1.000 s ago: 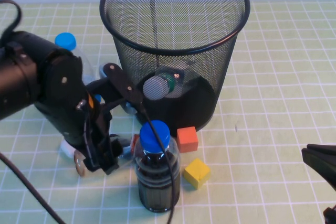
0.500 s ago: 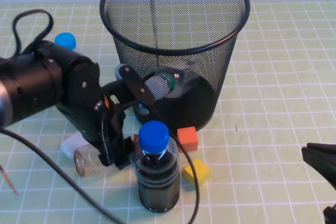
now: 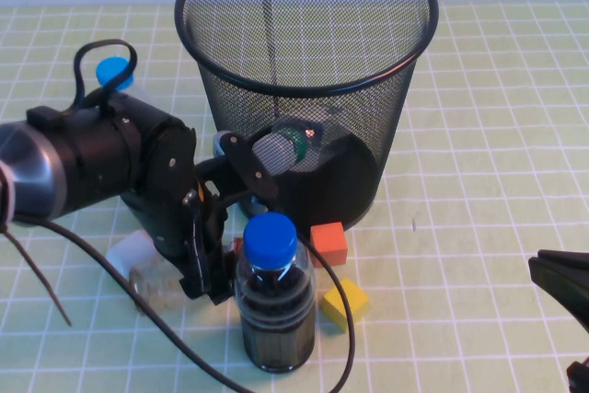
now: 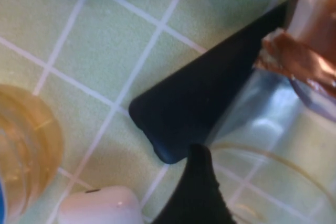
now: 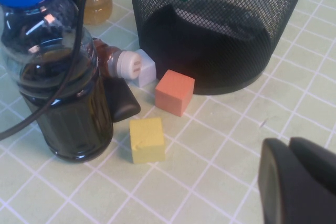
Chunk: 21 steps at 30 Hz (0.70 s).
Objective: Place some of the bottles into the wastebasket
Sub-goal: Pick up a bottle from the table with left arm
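Note:
The black mesh wastebasket [image 3: 198,71] stands at the centre back and also shows in the right wrist view [image 5: 220,24]. The white-capped bottle with the green label [image 3: 276,152] lies inside it. The small cream-capped clear bottle with the copper-brown label lies on the table behind the fat dark bottle; its cap end shows in the right wrist view [image 5: 128,64]. My left gripper [image 3: 204,275] is down at the table, its fingers [image 4: 205,103] pressed on this bottle [image 4: 310,40]. My right gripper [image 3: 561,287] is shut and empty at the front right [image 5: 290,150].
A fat blue-capped bottle of dark liquid [image 3: 273,306] stands right next to my left gripper. A tall blue-capped bottle [image 3: 115,73] stands behind the left arm. An orange cube [image 3: 329,244], a yellow cube [image 3: 344,304] and a white block [image 3: 129,250] lie nearby.
My left arm has swung right and turned at the wrist. The small bottle's visible end has stayed about where it was. The right arm has not moved.

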Each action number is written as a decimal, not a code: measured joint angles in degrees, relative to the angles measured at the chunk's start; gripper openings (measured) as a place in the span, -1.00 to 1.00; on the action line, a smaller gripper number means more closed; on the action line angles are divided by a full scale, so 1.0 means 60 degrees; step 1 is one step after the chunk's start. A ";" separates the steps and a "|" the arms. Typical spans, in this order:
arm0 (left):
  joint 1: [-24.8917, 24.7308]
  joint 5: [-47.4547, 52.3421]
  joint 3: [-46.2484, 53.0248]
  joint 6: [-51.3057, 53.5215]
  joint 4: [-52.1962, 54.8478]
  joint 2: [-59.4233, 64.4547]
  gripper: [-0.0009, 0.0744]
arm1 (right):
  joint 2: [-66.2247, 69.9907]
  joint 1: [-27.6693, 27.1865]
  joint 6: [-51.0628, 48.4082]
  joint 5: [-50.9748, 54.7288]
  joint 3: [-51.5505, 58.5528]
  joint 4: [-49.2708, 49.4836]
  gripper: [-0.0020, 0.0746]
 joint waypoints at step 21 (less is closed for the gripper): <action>0.0000 0.0142 -0.0031 -0.0297 0.0185 0.0152 0.16 | 0.0000 0.0000 0.0000 0.0000 0.0000 -0.0123 -0.97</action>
